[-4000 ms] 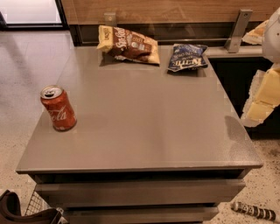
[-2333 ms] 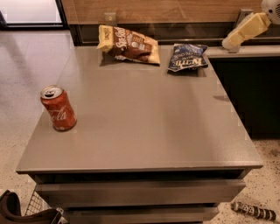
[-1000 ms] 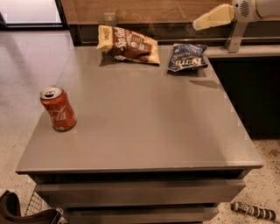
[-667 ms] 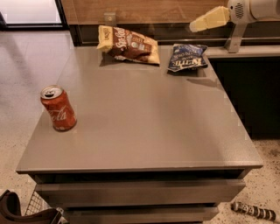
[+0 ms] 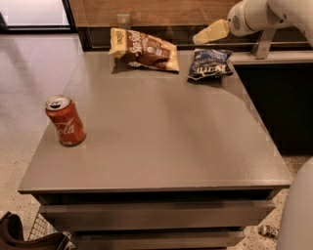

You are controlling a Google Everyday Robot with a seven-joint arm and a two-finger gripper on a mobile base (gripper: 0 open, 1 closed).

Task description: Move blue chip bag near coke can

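Closest to me, the table (image 5: 166,132) is taking up most of the frame, and the coke can (image 5: 65,120) is standing upright at the middle left, close to the table's left edge, with bare surface all around it. Toward the back, the brown chip bag (image 5: 144,50) is lying flat at the upper centre. Just to its right the blue chip bag (image 5: 210,63) is lying flat too, near the table's far right corner and well apart from the can.

Above that blue bag, in the upper right of the frame, the gripper (image 5: 200,38) is hanging in the air on the end of the white arm (image 5: 264,14), tilted down to the left. It is not touching the bag and is carrying nothing. Whether it is spread or pressed together I cannot tell from where I am standing.

To my eye the robot is working on the reach, with the grasp not yet made. The next move is calling for a descent onto the blue bag, keeping off the brown one beside it. After pinching the crinkly foil, it should be carrying the bag diagonally across to the lower left and setting it down beside the can without knocking the can over.
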